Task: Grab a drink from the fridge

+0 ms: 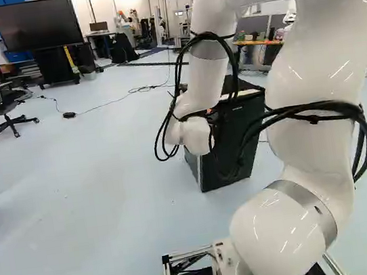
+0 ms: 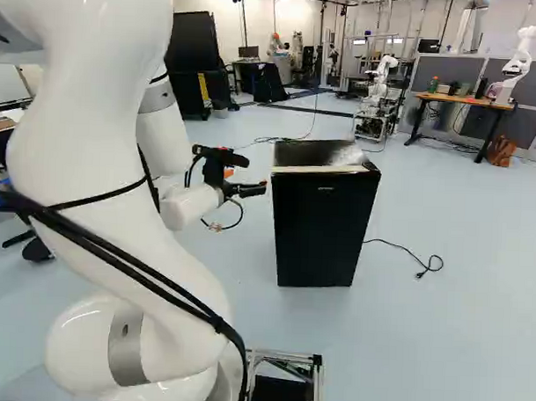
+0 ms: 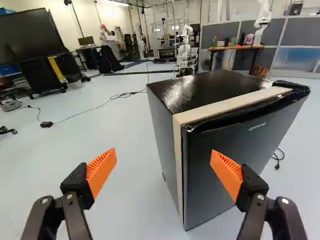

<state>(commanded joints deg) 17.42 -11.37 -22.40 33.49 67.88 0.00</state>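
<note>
Drink: none in sight; it is presumably inside the black fridge, which stands on the floor ahead of the arm.
Drink handling: can't be judged until seen – a chilled can or bottle would likely be slick and fairly heavy, best taken round the middle.
Door: looks closed; glossy, stiff and probably slippery, with a slight magnetic hold. A flat push won't open it.
Where to take hold: the free edge beside the pale strip, nearest the fingers; the hinge seems to be at the far corner.
Fingers: spread wide, nothing between them – one orange pad overlaps the door in the wrist view, though contact can't be told.
Risk: pulling too hard could shift or tip the fridge.
Floor: smooth and pale, with a loose cord beside the fridge.
Room: a large screen; farther back, a worktop and another robot.
</note>
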